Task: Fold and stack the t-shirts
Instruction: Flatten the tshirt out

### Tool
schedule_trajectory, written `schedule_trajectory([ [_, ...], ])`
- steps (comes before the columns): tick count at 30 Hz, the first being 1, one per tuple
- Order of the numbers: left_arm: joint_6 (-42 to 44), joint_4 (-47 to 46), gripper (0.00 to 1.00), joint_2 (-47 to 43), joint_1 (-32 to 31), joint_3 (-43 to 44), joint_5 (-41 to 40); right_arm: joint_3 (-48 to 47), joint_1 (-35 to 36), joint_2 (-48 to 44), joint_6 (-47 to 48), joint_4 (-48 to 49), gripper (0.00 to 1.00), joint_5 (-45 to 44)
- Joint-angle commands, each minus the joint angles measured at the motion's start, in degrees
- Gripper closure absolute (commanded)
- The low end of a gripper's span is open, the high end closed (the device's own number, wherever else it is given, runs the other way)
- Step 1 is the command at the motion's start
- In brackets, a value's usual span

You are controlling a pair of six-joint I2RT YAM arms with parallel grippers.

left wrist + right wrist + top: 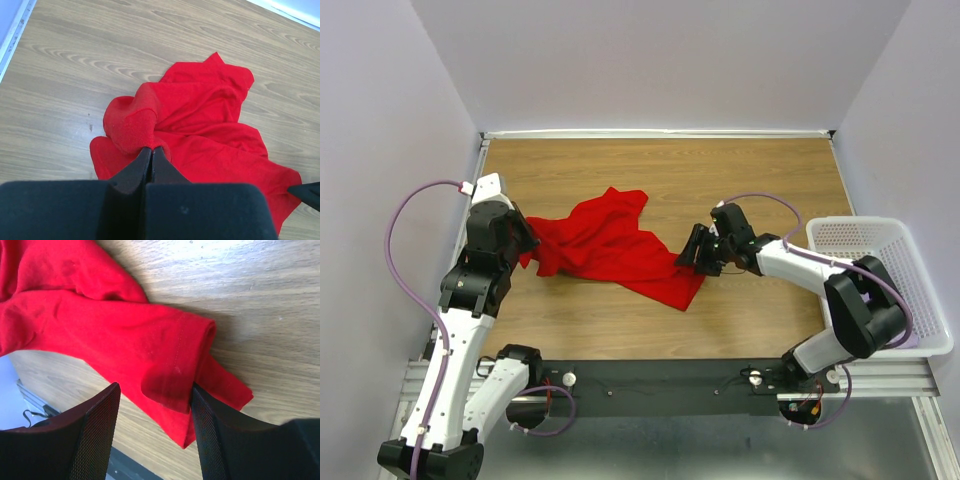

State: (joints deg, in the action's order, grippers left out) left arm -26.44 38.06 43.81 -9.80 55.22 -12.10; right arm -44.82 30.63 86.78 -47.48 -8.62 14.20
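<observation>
Wooden table (750,180), pale walls around. Left gripper (151,151) pinched tight on raised fold at left edge of red t-shirt (610,245). Right gripper (155,395) fingers wide, straddling hemmed edge at shirt's right end, not clamped. Shirt crumpled mid-table. Step, likely: spreading flat before first fold. Next: close right fingers on hem, draw ends apart evenly. White basket (880,235) at right edge.

One red t-shirt (610,245), one basket (880,236), two tools (527,241) (687,262)

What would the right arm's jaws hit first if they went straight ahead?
Almost certainly the red t-shirt: its hemmed edge lies right between the open jaws, though depth is hard to judge.
</observation>
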Motion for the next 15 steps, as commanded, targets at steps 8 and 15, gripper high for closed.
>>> schedule_trajectory([
  [8, -0.4, 0.1, 1.0, -0.2, 0.3, -0.6, 0.8, 1.3, 0.0, 2.6, 0.0, 0.8, 0.36, -3.4],
  [15, -0.5, -0.1, 1.0, 0.0, 0.3, -0.6, 0.7, 1.7, 0.0, 3.7, 0.3, 1.1, 0.36, -4.1],
])
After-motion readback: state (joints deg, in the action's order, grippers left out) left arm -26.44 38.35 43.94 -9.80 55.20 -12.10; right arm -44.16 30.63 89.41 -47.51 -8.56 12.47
